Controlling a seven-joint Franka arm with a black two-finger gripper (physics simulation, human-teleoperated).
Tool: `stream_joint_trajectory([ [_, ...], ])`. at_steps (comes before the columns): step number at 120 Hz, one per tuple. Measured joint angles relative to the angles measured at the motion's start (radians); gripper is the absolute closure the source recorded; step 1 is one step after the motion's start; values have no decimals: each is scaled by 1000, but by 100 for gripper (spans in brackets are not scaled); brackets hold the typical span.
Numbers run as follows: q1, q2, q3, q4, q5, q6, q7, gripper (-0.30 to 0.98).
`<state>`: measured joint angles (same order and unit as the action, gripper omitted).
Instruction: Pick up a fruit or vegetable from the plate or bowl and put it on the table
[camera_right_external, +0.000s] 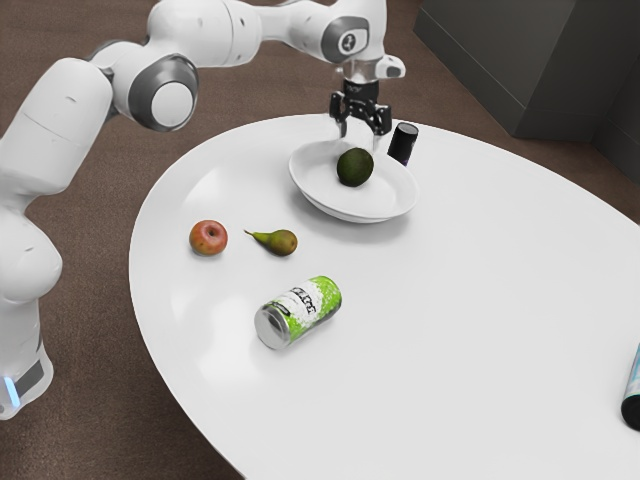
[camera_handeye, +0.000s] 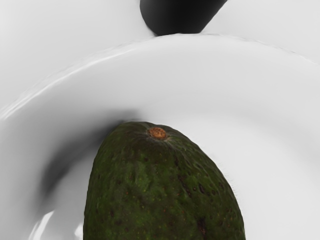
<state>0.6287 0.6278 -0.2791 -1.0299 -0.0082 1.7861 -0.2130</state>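
My gripper (camera_right_external: 360, 138) is above the white bowl in the exterior view, pointing down with its fingers apart. Just below it, a dark green avocado (camera_right_external: 355, 168) rests inside the bowl (camera_right_external: 345, 206). In the wrist view the avocado (camera_handeye: 162, 190) looms large at the lower edge, its brown stem end showing, with the bowl's inner wall (camera_handeye: 200, 75) curving around it. Nothing is seen held between the fingers.
A black cylinder (camera_right_external: 403, 143) stands right by the bowl's rim. On the white table (camera_right_external: 460, 330) are a red apple (camera_right_external: 208, 238), a pear (camera_right_external: 281, 242) and a green-white can (camera_right_external: 299, 312) lying on its side. Another item (camera_right_external: 633, 395) is at the exterior view's right edge.
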Motion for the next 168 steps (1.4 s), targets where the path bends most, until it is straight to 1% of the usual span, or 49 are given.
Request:
stream_joint_trajectory([
  [15,2,8,-25,6,1,1,4,0],
  [59,-3,13,-25,-52,-3,29,12,0],
  [122,3,30,-25,-85,-15,82,19,0],
  [141,4,27,-25,-86,-10,87,13,23],
  [161,3,21,-25,-82,2,90,2,36],
  [168,3,17,-25,-78,10,91,-2,43],
])
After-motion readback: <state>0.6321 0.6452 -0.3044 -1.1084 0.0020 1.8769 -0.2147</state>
